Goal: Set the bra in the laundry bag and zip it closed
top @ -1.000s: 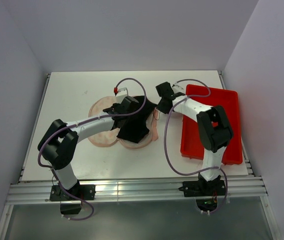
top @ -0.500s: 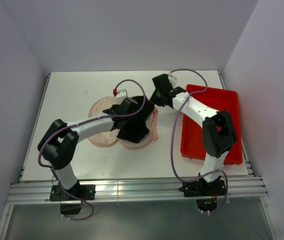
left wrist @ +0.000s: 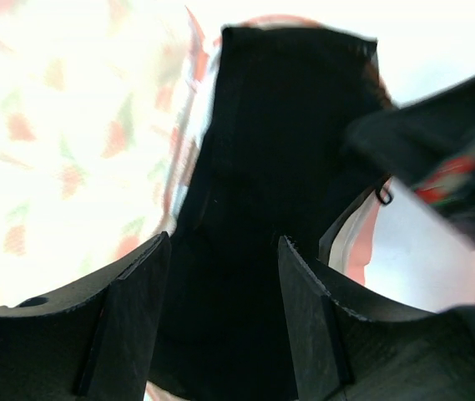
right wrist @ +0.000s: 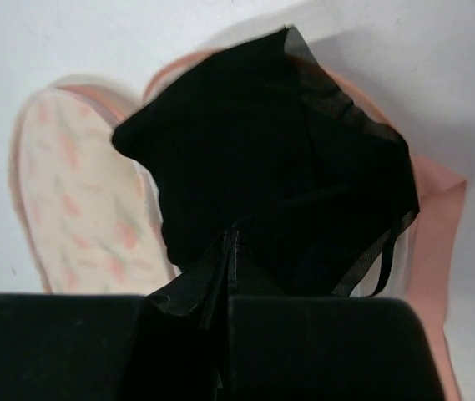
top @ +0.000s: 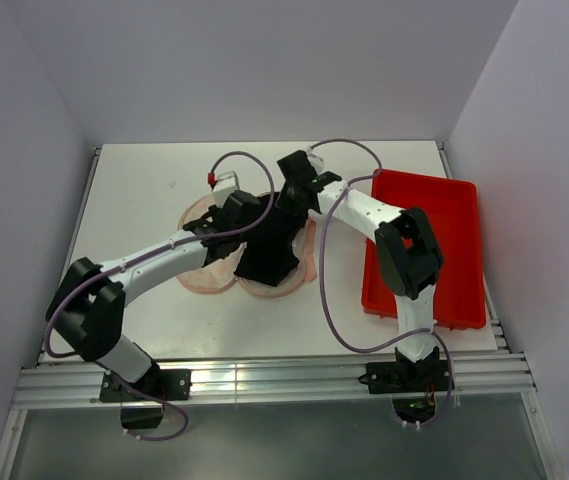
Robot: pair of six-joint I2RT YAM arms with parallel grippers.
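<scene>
The black bra (top: pixel 267 255) lies bunched over the right lobe of the beige-pink laundry bag (top: pixel 202 272), which lies open and flat mid-table. My left gripper (top: pixel 251 220) is open above the bra's left back part; in the left wrist view its fingers (left wrist: pixel 141 309) stand apart with the bra (left wrist: pixel 279 150) between and below them, and the printed bag lobe (left wrist: pixel 70 142) on the left. My right gripper (top: pixel 290 205) is shut at the bra's back edge. In the right wrist view the right gripper (right wrist: pixel 230 244) is closed just in front of the bra (right wrist: pixel 262 150); I cannot tell whether fabric is pinched. The bag (right wrist: pixel 78 192) shows there too.
A red rectangular tray (top: pixel 461 200) sits at the right side of the table, beside the right arm. The right arm's blurred body (left wrist: pixel 437 159) is close on the right in the left wrist view. Purple cables loop over both arms.
My right gripper has swung left from near the tray to the bra's back edge. My left arm has swung its elbow out to the left and front and its gripper shifted slightly left and back. The bra has barely moved.
</scene>
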